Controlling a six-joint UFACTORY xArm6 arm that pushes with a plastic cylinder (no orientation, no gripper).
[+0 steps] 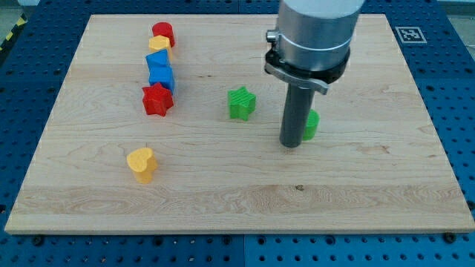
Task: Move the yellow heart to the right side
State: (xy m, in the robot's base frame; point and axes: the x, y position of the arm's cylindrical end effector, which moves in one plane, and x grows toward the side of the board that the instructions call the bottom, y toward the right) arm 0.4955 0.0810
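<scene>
We are holding my tip, a bare rod end effector with nothing to grasp, near the worktop centre while the yellow heart is sitting untouched well apart at roughly 8 o'clock from it.

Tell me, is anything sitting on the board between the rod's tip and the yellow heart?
No. In the camera view, only bare wood lies between my tip and the yellow heart; the green star sits above that line.

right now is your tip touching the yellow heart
Apart. The camera view shows bare board between my tip and the yellow heart, which sits far off toward the view's left.
</scene>
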